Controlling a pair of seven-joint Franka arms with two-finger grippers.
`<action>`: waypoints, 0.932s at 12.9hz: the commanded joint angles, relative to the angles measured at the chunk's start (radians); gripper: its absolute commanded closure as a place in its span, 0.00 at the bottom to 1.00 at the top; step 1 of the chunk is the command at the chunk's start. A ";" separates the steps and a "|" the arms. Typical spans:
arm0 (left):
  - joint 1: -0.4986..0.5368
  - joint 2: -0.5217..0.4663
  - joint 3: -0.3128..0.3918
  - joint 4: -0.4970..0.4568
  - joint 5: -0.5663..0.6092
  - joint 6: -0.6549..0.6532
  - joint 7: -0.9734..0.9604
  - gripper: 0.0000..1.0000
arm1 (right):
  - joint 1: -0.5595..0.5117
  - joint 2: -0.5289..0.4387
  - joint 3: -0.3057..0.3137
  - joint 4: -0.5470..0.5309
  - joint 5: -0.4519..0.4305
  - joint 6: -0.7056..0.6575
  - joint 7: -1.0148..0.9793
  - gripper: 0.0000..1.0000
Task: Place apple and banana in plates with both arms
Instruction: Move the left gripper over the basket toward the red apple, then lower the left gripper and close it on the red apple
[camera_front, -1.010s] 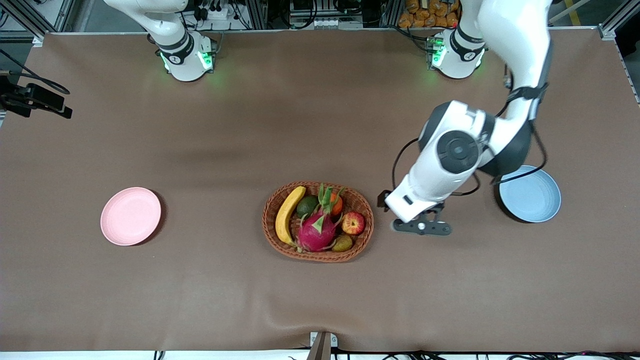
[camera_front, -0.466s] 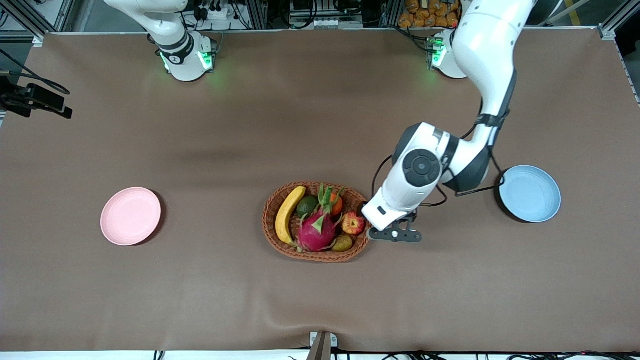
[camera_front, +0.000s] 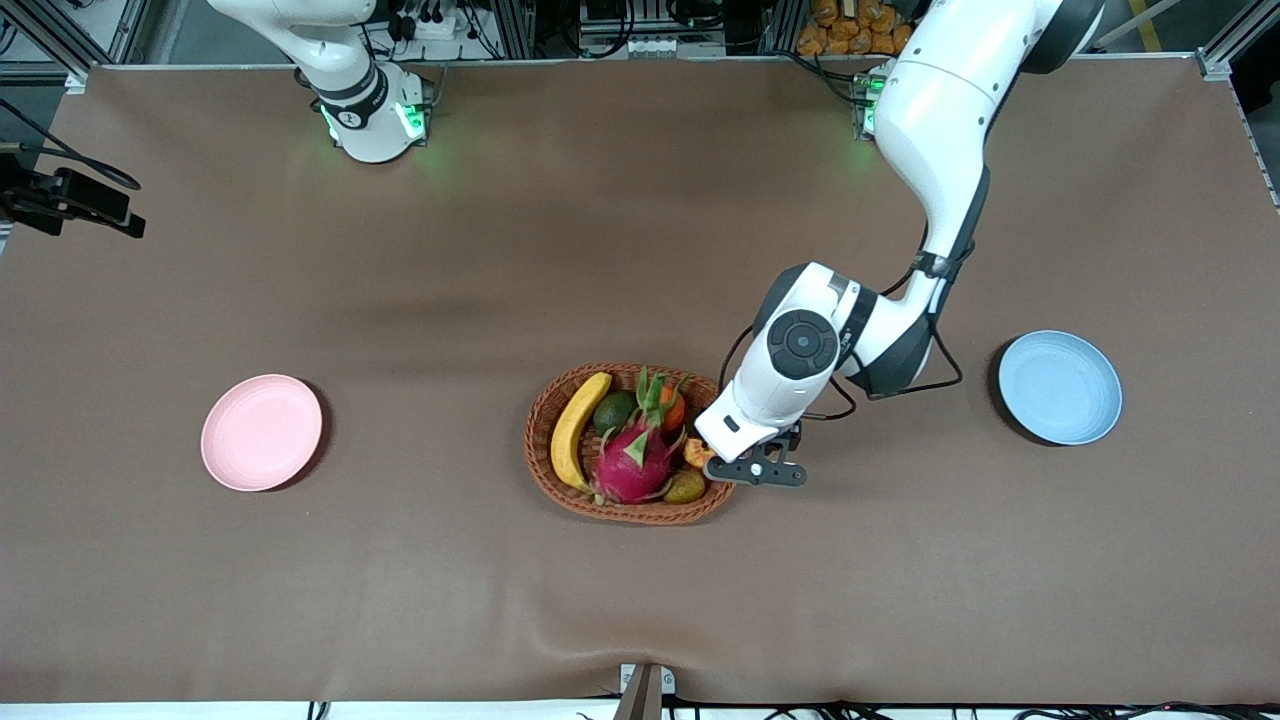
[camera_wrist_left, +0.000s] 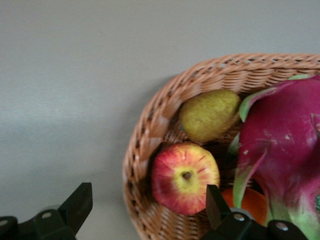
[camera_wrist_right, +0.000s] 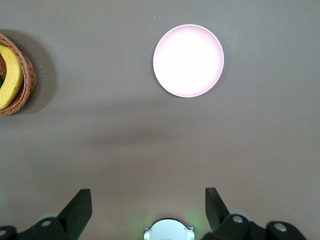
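Pink plate (camera_front: 261, 432): lies flat on the worktop (camera_front: 400, 580) toward the right arm's end, well apart from the basket; it holds nothing.
Right gripper (camera_wrist_right: 145, 212): high over bare worktop near its base, fingers spread wide and holding nothing; the arm waits.
Banana (camera_front: 573, 428): lies in the basket (camera_front: 640, 512) along the rim toward the right arm's end, beside the dragon fruit (camera_front: 633, 462).
Basket: sits mid-worktop, nearer the front edge than the bases.
Apple (camera_wrist_left: 185, 177): rests in the basket at the end toward the left arm, against the rim, just beside the pear-like fruit (camera_wrist_left: 210, 114).
Left gripper (camera_wrist_left: 145, 212): over the apple at the basket's rim, fingers wide, 1 on each side, holding nothing.
Blue plate (camera_front: 1060, 387): lies toward the left arm's end, holding nothing.
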 joint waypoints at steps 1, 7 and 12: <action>-0.026 0.034 0.005 0.028 0.005 0.040 -0.018 0.00 | -0.018 0.007 0.010 0.011 0.014 -0.009 -0.015 0.00; -0.055 0.065 0.007 0.026 0.008 0.095 -0.018 0.00 | -0.016 0.007 0.010 0.010 0.014 -0.007 -0.015 0.00; -0.054 0.065 0.008 0.023 0.018 0.095 0.002 0.00 | -0.016 0.008 0.010 0.010 0.015 -0.007 -0.015 0.00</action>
